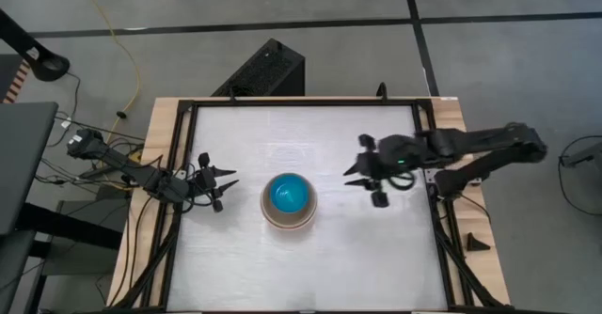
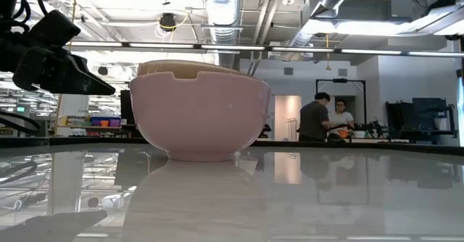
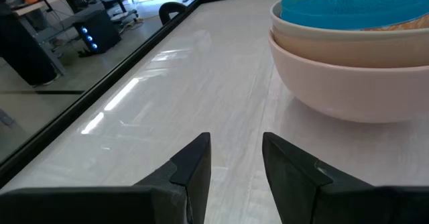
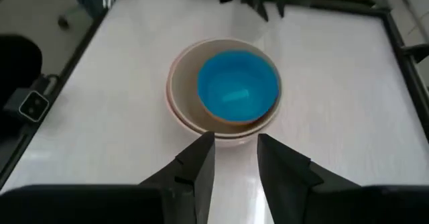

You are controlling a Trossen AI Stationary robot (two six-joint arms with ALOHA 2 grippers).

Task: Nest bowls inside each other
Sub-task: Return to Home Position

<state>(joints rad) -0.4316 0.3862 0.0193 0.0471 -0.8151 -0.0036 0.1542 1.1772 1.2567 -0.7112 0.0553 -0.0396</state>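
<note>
Right tool (image 1: 348, 177) & left tool (image 1: 231, 179) hang open, empty, either side of the nested bowls (image 1: 288, 199) mid-surface (image 1: 357, 258); if you retract low, a finger could clip & shove the stack.

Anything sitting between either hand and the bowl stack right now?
Nothing visible. The stack of bowls sits mid-table. The left hand and right hand hang open on either side, apart from it, with only bare table between in the high and wrist views.
</note>
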